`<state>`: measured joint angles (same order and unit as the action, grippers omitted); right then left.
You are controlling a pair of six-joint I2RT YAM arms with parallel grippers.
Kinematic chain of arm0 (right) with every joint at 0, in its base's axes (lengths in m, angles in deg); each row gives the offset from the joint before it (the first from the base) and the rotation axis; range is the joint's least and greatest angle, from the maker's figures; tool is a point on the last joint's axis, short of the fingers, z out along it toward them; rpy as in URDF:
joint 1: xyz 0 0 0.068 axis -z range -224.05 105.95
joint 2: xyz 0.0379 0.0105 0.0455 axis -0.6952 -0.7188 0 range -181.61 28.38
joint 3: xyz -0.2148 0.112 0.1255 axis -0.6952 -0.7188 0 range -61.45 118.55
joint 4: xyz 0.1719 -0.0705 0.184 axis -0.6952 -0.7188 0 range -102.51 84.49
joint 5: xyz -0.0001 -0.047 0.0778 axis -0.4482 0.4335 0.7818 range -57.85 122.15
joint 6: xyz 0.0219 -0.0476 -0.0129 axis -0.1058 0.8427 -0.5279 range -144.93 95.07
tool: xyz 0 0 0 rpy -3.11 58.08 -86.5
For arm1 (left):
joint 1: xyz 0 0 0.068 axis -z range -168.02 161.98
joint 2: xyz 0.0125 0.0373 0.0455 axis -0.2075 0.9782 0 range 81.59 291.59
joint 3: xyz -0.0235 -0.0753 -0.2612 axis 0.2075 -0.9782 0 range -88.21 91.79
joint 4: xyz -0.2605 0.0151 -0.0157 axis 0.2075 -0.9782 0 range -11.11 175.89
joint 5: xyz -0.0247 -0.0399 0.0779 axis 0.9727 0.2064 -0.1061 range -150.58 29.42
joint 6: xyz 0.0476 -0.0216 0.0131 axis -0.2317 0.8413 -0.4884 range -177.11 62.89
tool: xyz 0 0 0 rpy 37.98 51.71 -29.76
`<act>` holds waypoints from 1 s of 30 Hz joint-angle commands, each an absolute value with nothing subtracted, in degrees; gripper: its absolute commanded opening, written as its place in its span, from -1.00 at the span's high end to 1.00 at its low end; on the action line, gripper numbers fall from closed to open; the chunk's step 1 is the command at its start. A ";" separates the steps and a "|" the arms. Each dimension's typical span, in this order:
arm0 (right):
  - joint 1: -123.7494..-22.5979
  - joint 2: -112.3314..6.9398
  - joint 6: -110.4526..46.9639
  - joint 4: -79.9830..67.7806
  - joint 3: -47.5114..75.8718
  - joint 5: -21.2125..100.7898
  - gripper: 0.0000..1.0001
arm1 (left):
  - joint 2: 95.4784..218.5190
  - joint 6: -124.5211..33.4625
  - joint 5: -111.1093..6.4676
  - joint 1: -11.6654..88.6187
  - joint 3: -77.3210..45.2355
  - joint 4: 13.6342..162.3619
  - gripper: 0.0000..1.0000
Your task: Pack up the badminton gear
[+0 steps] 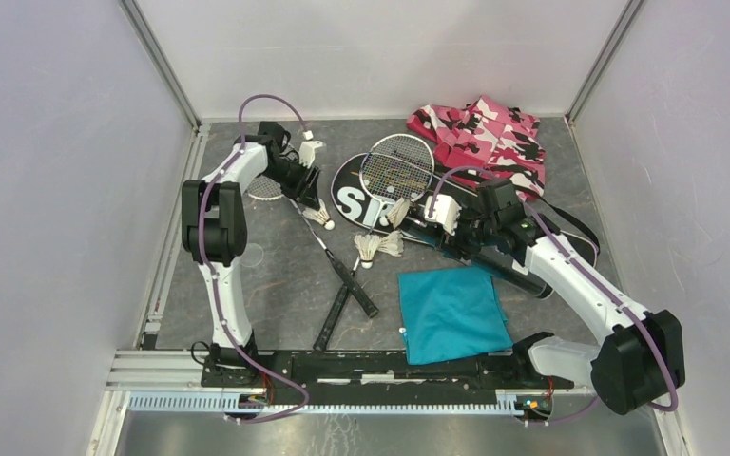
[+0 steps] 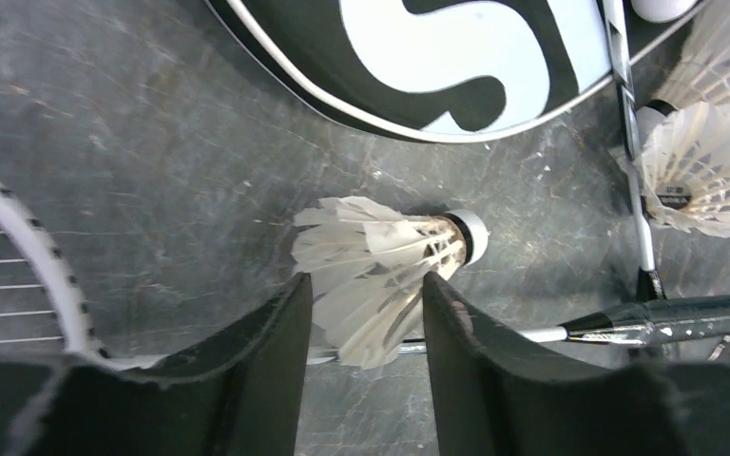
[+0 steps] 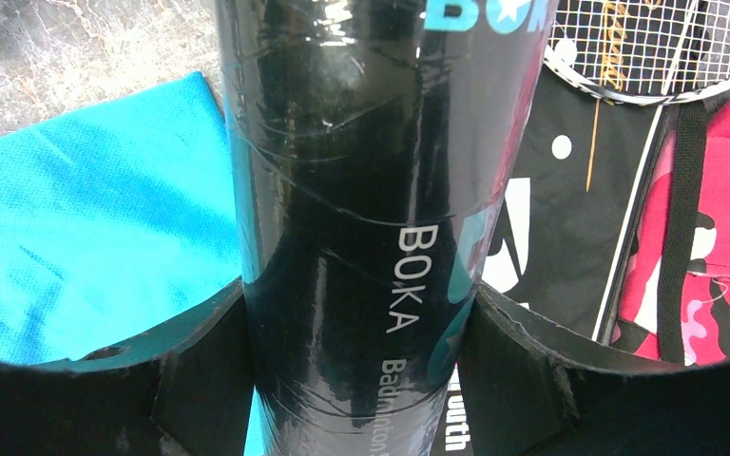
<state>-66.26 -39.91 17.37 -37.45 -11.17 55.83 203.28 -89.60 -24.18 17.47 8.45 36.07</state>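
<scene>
A white feather shuttlecock lies on the grey table just left of the black "SPORT" bag. My left gripper is closing over its skirt. Another shuttlecock sits on the bag beside the right gripper, and two more lie near the middle. One racquet rests with its head on the bag. The second racquet lies left of it, and their handles cross. My right gripper is shut on the long black tube, held over the bag's right end.
A teal cloth lies flat in front of the right gripper. Pink-black camouflage fabric is bunched at the back right, touching the bag. Grey walls close in three sides, and an aluminium rail runs along the near edge.
</scene>
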 commanded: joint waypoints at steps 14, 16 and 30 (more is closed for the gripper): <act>-66.12 -39.27 18.26 -35.57 -9.47 54.41 0.42 | 196.86 -93.74 -8.23 17.43 9.05 28.45 0.96; -66.15 -39.77 18.64 -35.52 -8.95 54.51 0.42 | 193.18 -93.40 -5.96 17.43 8.01 28.34 0.96; -69.02 -45.46 19.27 -36.40 -2.39 58.07 0.41 | 168.24 -77.33 3.08 23.31 -4.69 43.70 0.96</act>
